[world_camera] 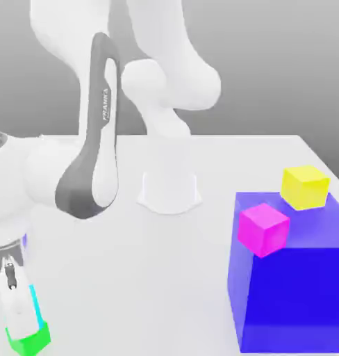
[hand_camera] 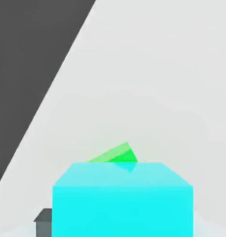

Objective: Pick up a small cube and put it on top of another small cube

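**Cyan cube sits on the green one, hand spread around it**

Down at the near corner of the white counter (world_camera: 130, 278), at the exterior view's left, the small green cube (world_camera: 30, 341) rests on the counter surface with the cyan cube (world_camera: 36, 302) directly on top of it. From the exterior view only a thin strip of cyan shows, because a pale finger (world_camera: 14, 306) of the hand (world_camera: 19, 306) stands in front of it, reaching down almost to the green cube's top.

From the hand's own camera the cyan cube (hand_camera: 123, 201) is very close, its top face flat and level. A sliver of the green cube (hand_camera: 116, 155) peeks out past the cyan cube's far edge, turned at a slight angle to it, so the two are stacked but not squared up. A dark finger tip (hand_camera: 43, 220) shows just beside the cyan cube's side; the hand stands spread open and is not squeezing the cube.

Well away from the green cube, toward the exterior view's right, stands the big blue block (world_camera: 290, 292). A magenta cube (world_camera: 263, 229) sits on its top near the front corner, and a yellow cube (world_camera: 305, 186) sits on its top farther back. The arm's white round base (world_camera: 169, 189) stands on the counter between the green cube and the blue block, farther back than both.
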`<state>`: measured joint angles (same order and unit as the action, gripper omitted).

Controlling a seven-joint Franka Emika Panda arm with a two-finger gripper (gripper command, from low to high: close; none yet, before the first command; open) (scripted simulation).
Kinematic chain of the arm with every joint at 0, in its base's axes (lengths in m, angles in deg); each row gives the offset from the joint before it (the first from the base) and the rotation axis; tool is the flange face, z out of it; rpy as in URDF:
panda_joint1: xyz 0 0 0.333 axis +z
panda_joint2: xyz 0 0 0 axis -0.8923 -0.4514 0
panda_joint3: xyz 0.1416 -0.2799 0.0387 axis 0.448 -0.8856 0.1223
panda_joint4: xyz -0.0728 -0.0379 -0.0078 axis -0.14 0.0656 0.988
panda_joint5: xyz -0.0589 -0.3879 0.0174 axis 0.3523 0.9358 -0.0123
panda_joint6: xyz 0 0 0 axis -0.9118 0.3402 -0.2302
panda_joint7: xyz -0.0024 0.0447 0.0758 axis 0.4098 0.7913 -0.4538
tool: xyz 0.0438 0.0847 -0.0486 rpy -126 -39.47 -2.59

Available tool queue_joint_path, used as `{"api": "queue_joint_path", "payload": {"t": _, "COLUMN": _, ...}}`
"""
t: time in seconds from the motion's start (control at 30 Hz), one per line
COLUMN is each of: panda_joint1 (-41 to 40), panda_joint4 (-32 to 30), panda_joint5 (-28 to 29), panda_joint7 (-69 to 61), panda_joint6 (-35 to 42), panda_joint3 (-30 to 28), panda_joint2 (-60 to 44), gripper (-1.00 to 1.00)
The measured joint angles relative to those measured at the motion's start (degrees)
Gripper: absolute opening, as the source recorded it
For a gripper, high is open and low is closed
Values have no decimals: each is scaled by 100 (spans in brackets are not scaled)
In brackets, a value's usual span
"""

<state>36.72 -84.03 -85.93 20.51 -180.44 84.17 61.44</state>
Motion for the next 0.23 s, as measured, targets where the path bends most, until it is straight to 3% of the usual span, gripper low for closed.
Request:
{"api": "queue_joint_path", "payload": {"t": 0.1, "panda_joint1": -1, "panda_joint4": 6, "panda_joint5": 1, "panda_joint7": -1, "panda_joint6": -47, "panda_joint3": -2, "panda_joint2": -56, "gripper": 100}}
{"api": "queue_joint_path", "payload": {"t": 0.23, "panda_joint1": 3, "panda_joint4": -23, "panda_joint5": 13, "panda_joint7": 6, "panda_joint6": 509, "panda_joint3": -10, "panda_joint2": 526, "gripper": 100}}
